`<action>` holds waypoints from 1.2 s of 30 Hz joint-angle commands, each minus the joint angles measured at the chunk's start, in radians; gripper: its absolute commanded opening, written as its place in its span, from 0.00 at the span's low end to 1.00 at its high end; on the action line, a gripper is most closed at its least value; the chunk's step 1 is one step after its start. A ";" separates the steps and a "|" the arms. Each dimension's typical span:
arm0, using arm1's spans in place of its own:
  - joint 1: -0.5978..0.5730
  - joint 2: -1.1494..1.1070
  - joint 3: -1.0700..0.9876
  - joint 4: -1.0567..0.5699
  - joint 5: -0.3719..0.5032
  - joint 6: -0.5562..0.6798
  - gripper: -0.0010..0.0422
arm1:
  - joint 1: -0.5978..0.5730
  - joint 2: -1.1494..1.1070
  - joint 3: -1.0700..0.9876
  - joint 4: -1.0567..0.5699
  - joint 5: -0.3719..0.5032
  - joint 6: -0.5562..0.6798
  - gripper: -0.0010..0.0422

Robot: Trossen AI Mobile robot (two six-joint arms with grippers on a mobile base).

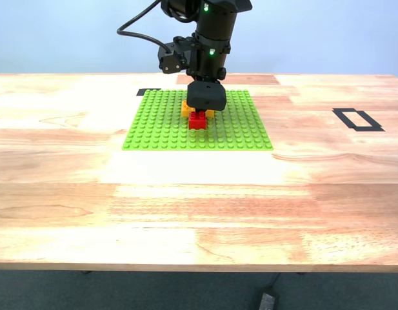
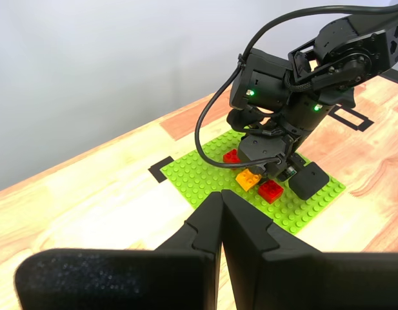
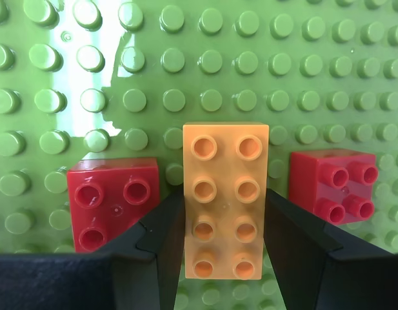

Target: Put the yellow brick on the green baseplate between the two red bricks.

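Observation:
The yellow brick [image 3: 226, 200] lies on the green baseplate [image 3: 250, 51] between the two red bricks [image 3: 111, 200] [image 3: 334, 184], with a gap on either side. My second gripper [image 3: 224, 194] is shut on the yellow brick, one finger against each long side. In the exterior view this gripper [image 1: 200, 111] stands over the middle of the baseplate [image 1: 160, 129]; the yellow brick [image 1: 186, 108] and one red brick [image 1: 197, 120] peek out below it, and the other red brick is hidden. My first gripper [image 2: 221, 219] is shut and empty, held high and well off the plate.
A black tape rectangle [image 1: 358, 119] lies on the wooden table on the exterior view's right. A small black tape mark [image 1: 148, 92] sits at the plate's far corner. Bare table [image 1: 199, 213] stretches from the plate to the front edge.

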 commanded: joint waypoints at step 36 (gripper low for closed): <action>0.000 0.000 0.000 -0.003 0.000 0.022 0.02 | -0.001 -0.144 -0.002 0.026 0.014 0.034 0.49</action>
